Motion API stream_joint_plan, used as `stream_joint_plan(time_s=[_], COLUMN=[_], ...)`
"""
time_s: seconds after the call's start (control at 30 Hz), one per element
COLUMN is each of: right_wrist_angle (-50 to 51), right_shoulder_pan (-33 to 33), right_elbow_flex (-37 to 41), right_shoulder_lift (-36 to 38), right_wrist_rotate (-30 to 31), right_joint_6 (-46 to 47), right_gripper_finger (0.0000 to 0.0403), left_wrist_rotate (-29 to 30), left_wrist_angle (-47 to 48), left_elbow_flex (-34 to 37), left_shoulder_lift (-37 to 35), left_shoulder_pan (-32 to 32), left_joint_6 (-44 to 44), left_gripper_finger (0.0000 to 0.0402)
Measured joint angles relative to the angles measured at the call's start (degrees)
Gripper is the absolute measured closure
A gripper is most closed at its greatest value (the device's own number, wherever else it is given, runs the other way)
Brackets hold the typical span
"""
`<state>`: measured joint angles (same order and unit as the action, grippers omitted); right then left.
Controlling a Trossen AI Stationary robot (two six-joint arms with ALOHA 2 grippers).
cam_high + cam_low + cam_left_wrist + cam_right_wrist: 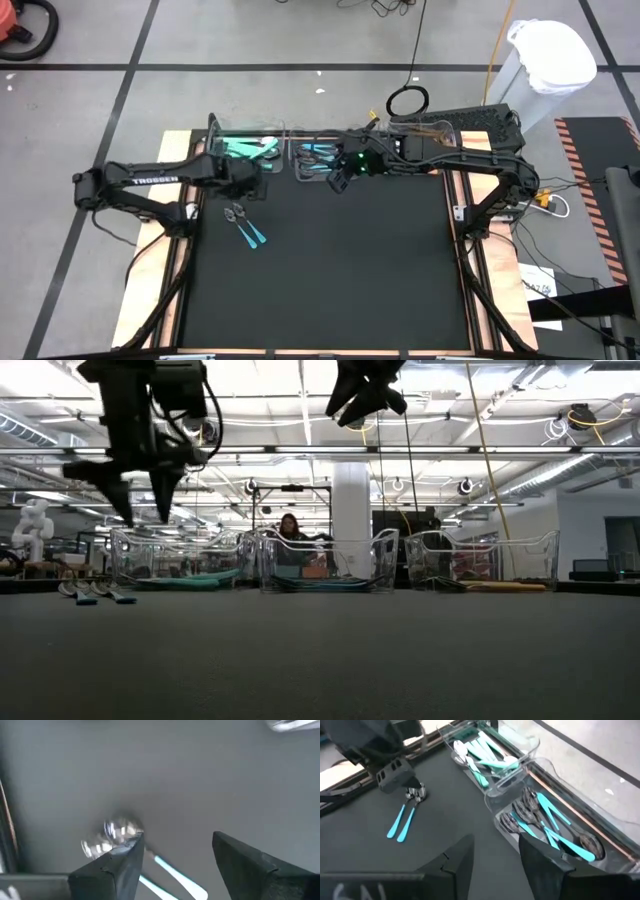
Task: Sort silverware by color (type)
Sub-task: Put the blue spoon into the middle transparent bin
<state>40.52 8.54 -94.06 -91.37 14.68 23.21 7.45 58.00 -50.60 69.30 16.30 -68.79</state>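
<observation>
Two silverware pieces with light blue handles [247, 228] lie side by side flat on the black mat, their shiny heads [116, 831] toward the far edge. My left gripper [177, 840] hangs open just above those heads, pointing down, touching nothing; the low view shows it [140, 495] well above the mat. My right gripper [492, 852] is open and holds nothing, raised near the middle bin [315, 160]. That bin holds blue-handled pieces [552, 827]. The left bin [245, 148] holds teal-green ones [487, 757].
Three clear bins stand in a row along the mat's far edge [180, 560], [325, 565], [490, 565]; the right one holds something orange. The near part of the mat [330, 290] is bare. A person sits in the room far behind the bins [290, 525].
</observation>
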Motion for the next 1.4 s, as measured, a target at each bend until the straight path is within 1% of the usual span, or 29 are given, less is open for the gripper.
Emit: stream_joint_plan(time_s=[0.13, 0.2, 0.27, 0.43, 0.5, 0.7, 0.87, 0.97, 1.13, 1.4], right_wrist_angle=[2.6, 3.4, 3.3, 2.6, 2.4, 1.5, 1.5, 1.6, 1.8, 1.8], right_shoulder_pan=[-0.2, -0.4, -0.4, -0.1, 0.2, 1.3, 1.8, 1.8, 1.8, 1.8], right_elbow_flex=[0.0, 0.0, 0.0, 0.0, 0.0, 0.0, 0.0, 0.0, 0.0, 0.0], right_shoulder_lift=[0.0, 0.0, 0.0, 0.0, 0.0, 0.0, 0.0, 0.0, 0.0, 0.0], right_wrist_rotate=[0.0, 0.1, 0.1, 1.5, 1.8, 1.8, 1.8, 1.8, 1.7, 1.6], right_joint_6=[1.0, 1.2, 0.7, -0.7, -1.3, -1.6, -1.8, -1.8, -1.8, -1.3], right_gripper_finger=[0.025, 0.025, 0.025, 0.025, 0.025, 0.025, 0.025, 0.025, 0.025, 0.025], left_wrist_rotate=[0.4, 0.6, 1.1, 1.6, 1.6, 1.6, 1.5, 1.5, 1.8, 3.3], left_wrist_angle=[-0.7, -1.5, -4.3, -12.7, -13.7, -13.9, -16.1, -16.9, -16.5, -16.7], left_elbow_flex=[4.2, 6.5, 8.7, 13.2, 14.0, 14.4, 14.3, 14.1, 14.1, 14.2], left_shoulder_lift=[0.7, 0.7, 0.7, 1.3, 1.9, 6.3, 11.8, 13.7, 14.3, 13.3], left_shoulder_pan=[-5.4, -7.7, -9.4, -12.0, -12.9, -14.6, -14.4, -14.1, -14.1, -14.1], left_joint_6=[-13.4, -18.6, -23.3, -30.3, -32.6, -34.8, -35.9, -35.8, -35.8, -34.0], left_gripper_finger=[0.0164, 0.0164, 0.0164, 0.0164, 0.0166, 0.0192, 0.0222, 0.0238, 0.0271, 0.0354])
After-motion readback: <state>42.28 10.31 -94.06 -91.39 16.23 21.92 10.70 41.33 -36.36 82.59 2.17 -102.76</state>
